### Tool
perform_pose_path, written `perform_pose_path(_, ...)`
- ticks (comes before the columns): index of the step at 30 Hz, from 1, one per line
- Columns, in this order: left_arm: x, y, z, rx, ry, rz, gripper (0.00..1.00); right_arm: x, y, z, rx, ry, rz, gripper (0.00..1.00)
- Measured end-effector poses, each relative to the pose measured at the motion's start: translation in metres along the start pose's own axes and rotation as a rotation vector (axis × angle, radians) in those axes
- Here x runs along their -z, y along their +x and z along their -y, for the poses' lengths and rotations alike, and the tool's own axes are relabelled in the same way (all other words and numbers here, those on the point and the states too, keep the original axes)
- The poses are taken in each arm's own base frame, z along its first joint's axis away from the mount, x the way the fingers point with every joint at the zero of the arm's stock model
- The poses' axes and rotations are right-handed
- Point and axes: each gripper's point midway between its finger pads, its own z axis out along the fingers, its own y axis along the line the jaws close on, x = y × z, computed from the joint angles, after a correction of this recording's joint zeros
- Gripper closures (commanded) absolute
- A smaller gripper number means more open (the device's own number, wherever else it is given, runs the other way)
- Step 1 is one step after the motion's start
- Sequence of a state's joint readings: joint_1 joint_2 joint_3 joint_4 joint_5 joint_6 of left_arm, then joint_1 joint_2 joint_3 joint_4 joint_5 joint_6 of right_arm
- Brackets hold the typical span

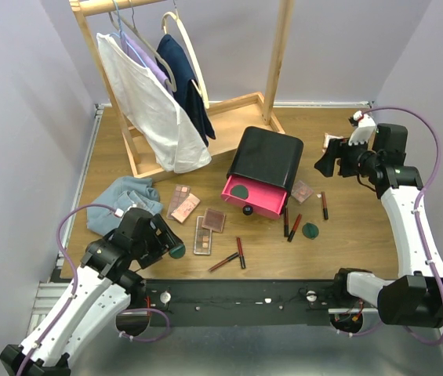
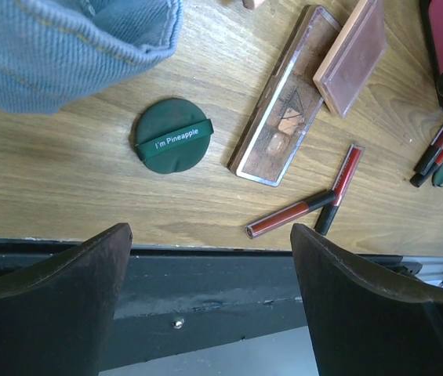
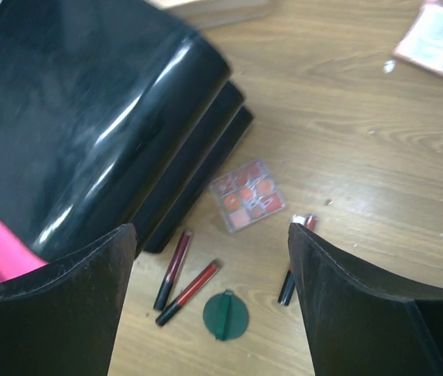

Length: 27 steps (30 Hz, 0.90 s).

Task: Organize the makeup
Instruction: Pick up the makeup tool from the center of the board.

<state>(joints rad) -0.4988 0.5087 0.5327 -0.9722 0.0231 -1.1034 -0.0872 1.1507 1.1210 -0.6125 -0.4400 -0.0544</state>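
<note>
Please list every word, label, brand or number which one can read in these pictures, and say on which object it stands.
"I'm Pineapple": white letters on the band across the round dark green compact, in the left wrist view.
Too blurred to read: faint marks on the pale pink square case, in the right wrist view.
No other text can be read in any view.

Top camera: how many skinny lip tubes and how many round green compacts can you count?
Lip tubes: 5
Round green compacts: 3, one of them in the open pink drawer
Total: 8
</note>
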Motion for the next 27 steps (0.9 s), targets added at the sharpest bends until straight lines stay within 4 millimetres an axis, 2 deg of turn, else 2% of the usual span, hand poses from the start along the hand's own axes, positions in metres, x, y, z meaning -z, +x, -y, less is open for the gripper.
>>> perform_pose_path(5,0.001,0.001,-0.002,0.009,-0.006,-0.004,0.10,0.002,0.009,-0.011,0.017,-0.067,-0.032,0.14)
perform_pose_path(17,-0.002,0.005,-0.008,0.012,-0.049,-0.028,0.11,0.009,0.016,-0.042,0.025,-0.255,-0.050,0.14)
perform_pose_path(27,-0.003,0.011,-0.014,-0.009,-0.090,-0.062,0.14,0.017,0.026,-0.050,0.023,-0.285,-0.082,0.14)
